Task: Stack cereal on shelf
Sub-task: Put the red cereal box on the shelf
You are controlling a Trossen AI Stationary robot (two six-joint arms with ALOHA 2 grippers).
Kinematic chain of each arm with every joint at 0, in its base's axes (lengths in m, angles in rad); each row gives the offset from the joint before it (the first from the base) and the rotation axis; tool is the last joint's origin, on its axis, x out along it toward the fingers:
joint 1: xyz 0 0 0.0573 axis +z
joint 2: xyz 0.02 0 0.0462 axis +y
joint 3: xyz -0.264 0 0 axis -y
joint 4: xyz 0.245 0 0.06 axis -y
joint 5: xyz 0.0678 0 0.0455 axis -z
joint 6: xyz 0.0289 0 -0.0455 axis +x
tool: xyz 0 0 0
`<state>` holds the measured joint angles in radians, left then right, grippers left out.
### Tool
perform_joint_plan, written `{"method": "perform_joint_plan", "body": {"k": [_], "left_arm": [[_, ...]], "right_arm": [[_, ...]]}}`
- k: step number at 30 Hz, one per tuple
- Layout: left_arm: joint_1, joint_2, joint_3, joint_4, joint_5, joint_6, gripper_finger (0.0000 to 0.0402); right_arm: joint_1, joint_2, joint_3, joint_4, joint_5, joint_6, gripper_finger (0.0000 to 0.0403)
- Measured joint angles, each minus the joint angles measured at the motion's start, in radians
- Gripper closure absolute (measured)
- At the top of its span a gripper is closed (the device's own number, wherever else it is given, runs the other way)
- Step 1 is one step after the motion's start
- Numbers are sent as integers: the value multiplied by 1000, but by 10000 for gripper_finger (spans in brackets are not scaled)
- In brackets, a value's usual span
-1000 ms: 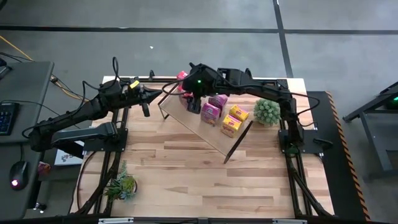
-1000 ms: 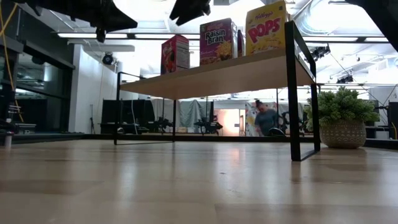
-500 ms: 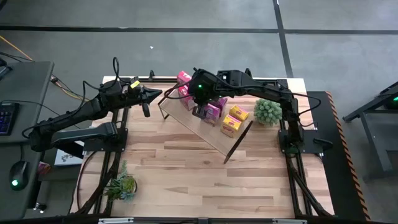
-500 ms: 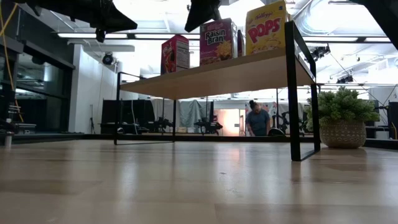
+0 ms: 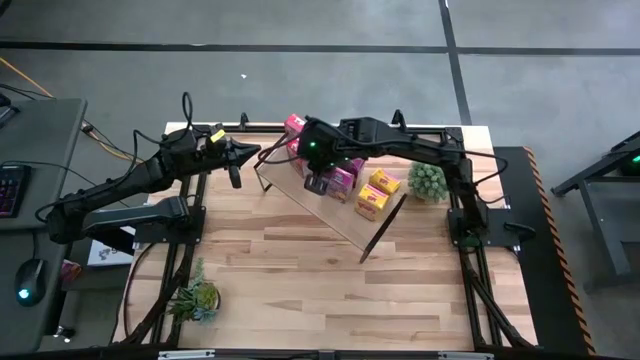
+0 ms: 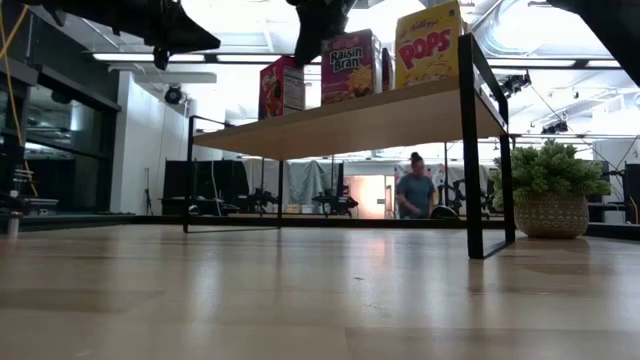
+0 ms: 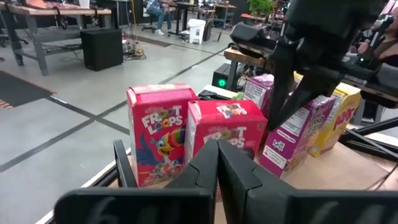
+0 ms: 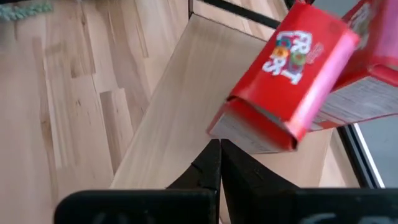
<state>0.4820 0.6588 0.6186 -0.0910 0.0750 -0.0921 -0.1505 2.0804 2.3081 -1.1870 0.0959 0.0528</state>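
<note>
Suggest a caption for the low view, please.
Cereal boxes stand on the shelf; the right end effector hangs shut above them.

bright ceiling strip lights (image 6: 130, 57) wash out the low view's upper half, glare sheens the tabletop (image 6: 320, 300), and the red box (image 8: 292, 74) blurs in the right wrist view.

Legible markings are confined to the cereal boxes on the shelf (image 6: 350, 120).

- Red box (image 7: 160, 140): "FROOT LOOPS" on the front panel.
- Second red box (image 8: 292, 74): the same logo, partly legible.
- Magenta box (image 6: 350, 66): "Raisin Bran".
- Yellow box (image 6: 430, 45): "Kellogg's" above "POPS".

Side-panel print on the magenta box is too small to read.
</note>
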Motion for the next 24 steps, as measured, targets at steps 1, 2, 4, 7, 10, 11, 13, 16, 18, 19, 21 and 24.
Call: {"method": "perform_joint_plan", "body": {"k": [1, 2, 4, 7, 10, 11, 13, 16, 18, 19, 21, 24], "left_arm": [[0, 0, 0, -5, 0, 0, 401], [0, 0, 0, -6, 0, 0, 402], [0, 0, 0, -11, -1, 0, 402], [0, 0, 0, -23, -1, 0, 402], [0, 0, 0, -27, -1, 0, 401], [0, 0, 0, -26, -1, 0, 402], [0, 0, 0, -26, -1, 0, 401], [0, 0, 0, -26, -1, 0, 401], [0, 0, 0, -26, -1, 0, 402], [0, 0, 0, -26, -1, 0, 402], [0, 0, 0, -26, 0, 0, 401], [0, 0, 0, -25, 0, 0, 401]], "right_arm": [[0, 3, 0, -2, 0, 0, 400], [0, 7, 0, 2, 0, 0, 401], [-2, 8, 0, 21, 1, 0, 402], [-8, 8, 0, 27, 5, 0, 402], [-20, 8, 0, 33, 5, 0, 402], [-22, 8, 0, 33, 5, 0, 402], [-30, 8, 0, 33, 6, 0, 402], [-41, 13, 0, 41, 6, 0, 402], [-47, 16, 0, 46, 5, 0, 402], [-47, 18, 0, 47, 5, -2, 402], [-47, 27, 1, 63, 5, -5, 403], [-47, 46, 1, 66, 4, -14, 403]]}}
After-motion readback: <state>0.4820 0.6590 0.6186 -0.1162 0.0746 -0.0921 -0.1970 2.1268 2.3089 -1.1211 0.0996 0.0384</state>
